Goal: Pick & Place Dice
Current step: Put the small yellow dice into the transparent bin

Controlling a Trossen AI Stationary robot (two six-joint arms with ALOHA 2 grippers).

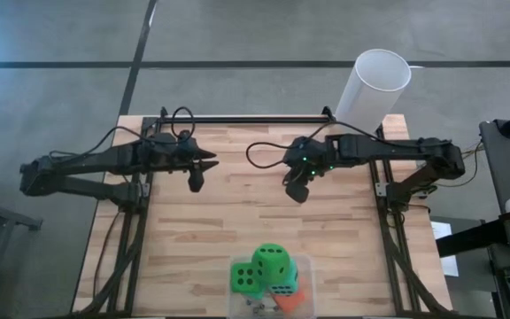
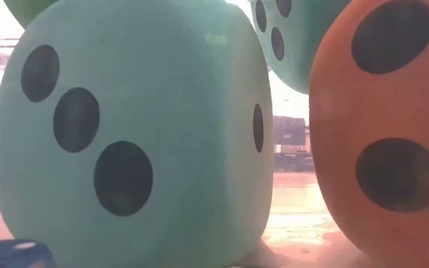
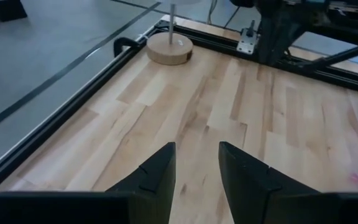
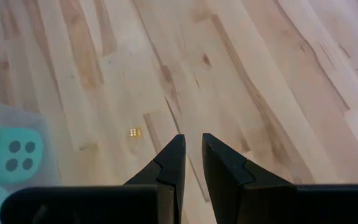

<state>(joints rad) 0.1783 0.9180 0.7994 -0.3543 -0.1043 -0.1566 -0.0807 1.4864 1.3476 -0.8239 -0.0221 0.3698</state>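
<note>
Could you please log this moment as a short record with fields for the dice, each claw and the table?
dice: green, teal and orange-red cubes piled together in a clear container at the table's near edge
left claw: over bare wood, slightly parted, holding nothing
right claw: over bare wood, nearly shut, holding nothing
table: wooden
white cylinder: far right corner

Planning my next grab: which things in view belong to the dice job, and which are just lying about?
Job: two bright green soft dice with black pips; teal soft die; orange-red soft die; clear bin around them; left gripper, right gripper, hovering mid-table.
Lying about: tall white cylinder; round wooden base with rod; tiny yellow cube on the wood.
</note>
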